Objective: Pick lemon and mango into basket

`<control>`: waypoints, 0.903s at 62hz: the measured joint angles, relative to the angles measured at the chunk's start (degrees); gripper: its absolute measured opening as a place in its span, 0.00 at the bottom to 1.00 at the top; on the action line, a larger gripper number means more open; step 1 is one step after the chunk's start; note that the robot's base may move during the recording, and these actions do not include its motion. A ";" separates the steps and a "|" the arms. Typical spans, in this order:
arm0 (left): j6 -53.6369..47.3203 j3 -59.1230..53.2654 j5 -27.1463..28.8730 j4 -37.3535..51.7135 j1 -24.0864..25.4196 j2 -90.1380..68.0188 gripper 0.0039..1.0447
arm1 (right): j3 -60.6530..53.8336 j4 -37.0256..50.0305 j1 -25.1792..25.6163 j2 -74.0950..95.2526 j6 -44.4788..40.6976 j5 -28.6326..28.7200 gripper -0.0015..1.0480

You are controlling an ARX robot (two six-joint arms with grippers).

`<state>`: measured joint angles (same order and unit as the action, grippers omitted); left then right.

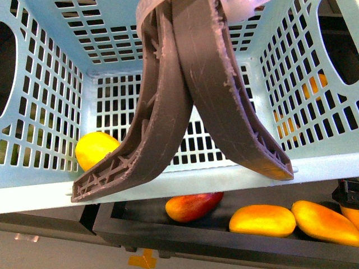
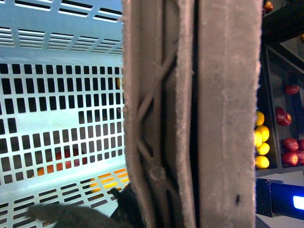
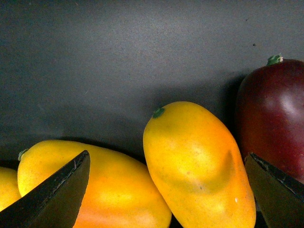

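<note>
The turquoise basket [image 1: 50, 101] hangs close to the front camera, its two brown handles [image 1: 185, 95] crossing the view. My left gripper [image 2: 142, 213] is shut on the handles [image 2: 190, 114], with only a dark part of it showing. A small yellow fruit [image 1: 92, 148], apparently a lemon, lies inside the basket. My right gripper [image 3: 167, 156] is open over a yellow-orange mango [image 3: 199, 166], one finger on each side and neither touching it. A second mango [image 3: 95, 185] lies beside it.
Below the basket a black tray [image 1: 146, 224] holds two yellow mangoes [image 1: 262, 220] and a red-orange one [image 1: 193, 205]. A dark red fruit [image 3: 273, 114] sits against the right finger's side. Shelf bins hold small yellow fruits [image 2: 260, 137] and red fruits [image 2: 289, 147].
</note>
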<state>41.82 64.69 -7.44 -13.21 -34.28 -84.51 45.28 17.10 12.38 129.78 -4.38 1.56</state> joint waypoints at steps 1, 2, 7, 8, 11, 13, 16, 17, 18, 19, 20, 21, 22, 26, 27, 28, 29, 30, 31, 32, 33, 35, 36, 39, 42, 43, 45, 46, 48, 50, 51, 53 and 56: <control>0.00 0.00 -0.02 0.00 0.00 0.00 0.13 | 0.33 -0.07 0.00 0.37 0.00 0.02 0.92; 0.00 0.00 -0.02 0.00 0.00 0.00 0.13 | 0.66 -0.17 -0.02 0.79 0.00 0.02 0.92; 0.02 0.00 -0.04 0.00 0.00 0.00 0.13 | 1.51 -0.39 -0.04 1.73 0.00 0.28 0.92; 0.02 0.00 -0.04 0.00 0.00 0.00 0.13 | 1.62 -0.44 -0.04 1.88 -0.02 0.35 0.92; 0.02 0.00 -0.11 0.00 0.00 0.00 0.13 | 2.19 -0.70 -0.04 2.64 -0.11 0.48 0.92; 0.02 0.00 -0.15 0.00 0.00 0.00 0.13 | 2.49 -0.76 -0.04 3.08 -0.22 0.46 0.92; 0.02 0.00 -0.17 0.00 0.00 0.00 0.13 | 2.80 -0.87 0.00 3.56 -0.39 0.37 0.92; 0.02 0.00 -0.20 0.00 0.00 0.00 0.13 | 2.91 -0.92 0.02 3.69 -0.46 0.33 0.92; 0.02 0.00 -0.22 0.00 0.00 0.00 0.13 | 3.10 -1.03 0.04 4.00 -0.48 0.22 0.92; 0.02 0.00 -0.22 0.00 0.00 0.00 0.13 | 3.19 -1.07 0.07 4.15 -0.48 0.15 0.92; 0.02 0.00 -0.22 0.00 0.00 0.00 0.13 | 3.28 -1.07 0.09 4.28 -0.50 0.11 0.92; 0.02 0.00 -0.24 0.00 0.00 0.00 0.13 | 3.37 -1.07 0.13 4.44 -0.50 0.11 0.92; 0.04 0.00 -0.24 0.00 0.00 0.00 0.13 | 3.43 -1.07 0.17 4.59 -0.50 0.07 0.92; 0.02 0.00 -0.22 0.00 0.00 0.00 0.13 | 3.80 -1.09 0.44 5.31 -0.50 -0.04 0.92; 0.02 0.00 -0.22 0.00 0.00 0.00 0.13 | 3.89 -1.09 0.46 5.42 -0.50 -0.11 0.92; 0.02 0.00 -0.22 0.00 0.00 0.00 0.13 | 3.98 -1.09 0.50 5.55 -0.50 -0.13 0.92; 0.02 0.00 -0.22 0.00 0.00 0.00 0.13 | 4.11 -1.09 0.57 5.81 -0.48 -0.26 0.92; 0.02 0.00 -0.20 0.00 0.00 0.00 0.13 | 4.17 -1.11 0.61 5.95 -0.46 -0.31 0.92; 0.02 0.00 -0.20 0.00 0.00 0.00 0.13 | 4.24 -1.11 0.66 6.08 -0.48 -0.35 0.92; 0.02 0.00 -0.17 0.00 0.00 0.00 0.13 | 4.31 -1.16 0.68 6.19 -0.48 -0.39 0.92; 0.02 0.00 -0.17 0.00 0.00 0.00 0.13 | 4.37 -1.20 0.70 6.34 -0.48 -0.42 0.92; 0.02 0.00 -0.15 0.00 0.00 0.00 0.13 | 4.59 -1.38 0.81 6.67 -0.48 -0.42 0.92; 0.02 0.00 -0.13 0.00 0.00 0.00 0.13 | 4.63 -1.40 0.81 6.73 -0.48 -0.42 0.92; 0.02 0.00 -0.11 0.00 0.00 0.00 0.13 | 4.96 -1.51 0.87 7.19 -0.48 -0.46 0.92; 0.02 0.00 -0.04 0.00 0.00 0.00 0.13 | 5.22 -1.68 0.90 7.50 -0.48 -0.46 0.92; 0.02 0.00 -0.04 0.00 0.00 0.00 0.13 | 5.29 -1.77 0.92 7.56 -0.50 -0.46 0.92; 0.02 0.00 -0.04 0.00 0.00 0.00 0.13 | 5.40 -1.88 0.92 7.67 -0.50 -0.48 0.92; 0.02 0.00 -0.04 0.00 0.00 0.00 0.13 | 5.51 -1.97 0.92 7.80 -0.52 -0.50 0.92; 0.02 0.00 -0.07 0.00 0.00 0.00 0.13 | 5.68 -2.23 0.94 7.91 -0.52 -0.50 0.92; 0.02 0.00 -0.07 0.00 0.00 0.00 0.13 | 5.75 -2.27 0.98 8.02 -0.57 -0.50 0.92; 0.02 0.00 -0.07 0.00 0.00 0.00 0.13 | 5.79 -2.34 1.05 8.11 -0.63 -0.50 0.92; 0.02 0.00 -0.07 0.00 0.00 0.00 0.13 | 5.86 -2.47 1.07 8.17 -0.72 -0.52 0.92; 0.02 0.00 -0.11 0.00 0.00 0.00 0.13 | 5.95 -2.67 1.18 8.26 -0.90 -0.52 0.92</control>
<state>41.85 64.69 -7.55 -13.21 -34.28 -84.51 51.22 14.44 13.56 138.04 -5.28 1.04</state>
